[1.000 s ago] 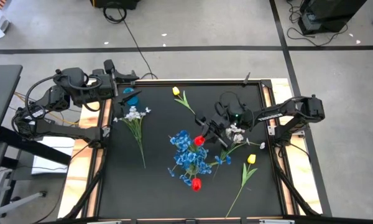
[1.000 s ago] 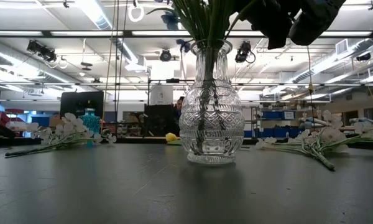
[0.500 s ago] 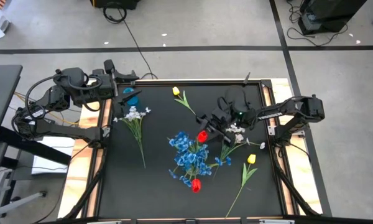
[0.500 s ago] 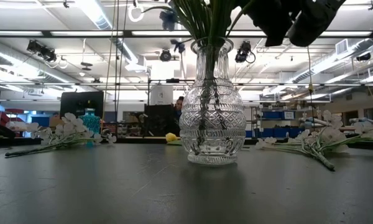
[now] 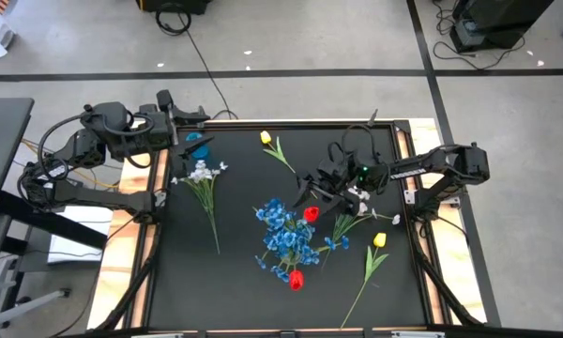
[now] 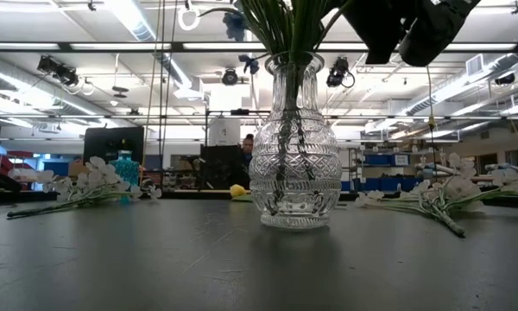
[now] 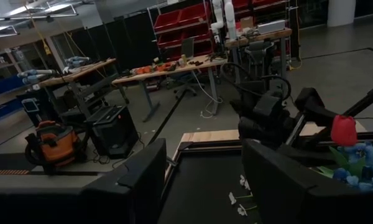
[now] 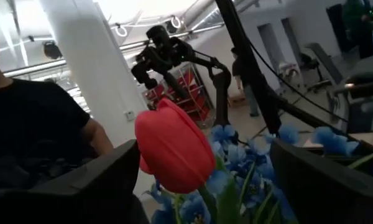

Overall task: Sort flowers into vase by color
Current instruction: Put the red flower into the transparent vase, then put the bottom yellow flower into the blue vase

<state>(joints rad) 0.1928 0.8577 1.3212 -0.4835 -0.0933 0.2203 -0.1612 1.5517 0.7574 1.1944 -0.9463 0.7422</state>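
Your right gripper [image 5: 307, 194] is stretched in from the right edge over the middle of the table, held up off the surface, with its fingers [image 8: 87, 183] spread wide and nothing pinched between them; a red tulip [image 8: 173, 148] stands in the gap without touching either finger. Your left gripper [image 5: 199, 118] sits folded back at the far left corner, pointing along the far edge, its fingers [image 7: 133, 180] parted and empty.
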